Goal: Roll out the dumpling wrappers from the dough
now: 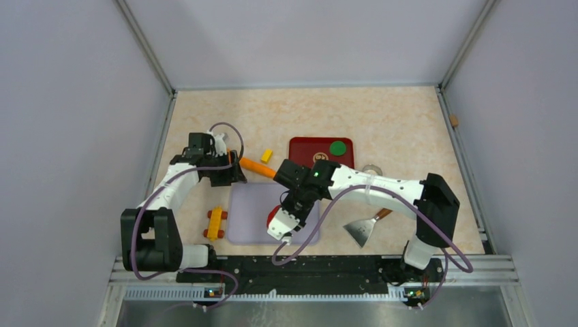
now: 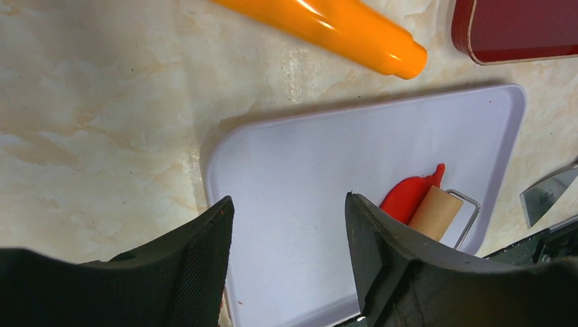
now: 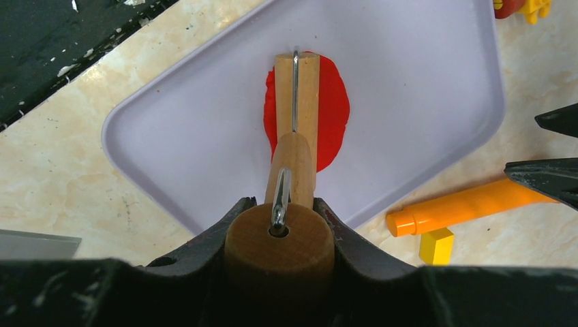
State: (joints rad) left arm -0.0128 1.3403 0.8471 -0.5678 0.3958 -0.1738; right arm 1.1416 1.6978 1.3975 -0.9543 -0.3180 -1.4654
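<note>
Clamping the handle (image 3: pixel 290 253) of a wooden roller (image 3: pixel 308 88) tight in the right jaws, resting its barrel on the dough (image 3: pixel 334 109), a flattened red patch lying on the near right part of the lilac board (image 3: pixel 409 82). Hovering with the left jaws wide and holding nothing, above the board's far left corner, near an orange rolling pin (image 2: pixel 334 27) lying on the desk (image 1: pixel 382 116).

A robotics lab test cell: plain grey panels (image 1: pixel 68 102) wall in a marble-patterned bench (image 1: pixel 382 116), with two robot arms (image 1: pixel 382 185) bolted to a black rail (image 1: pixel 313 267).
</note>
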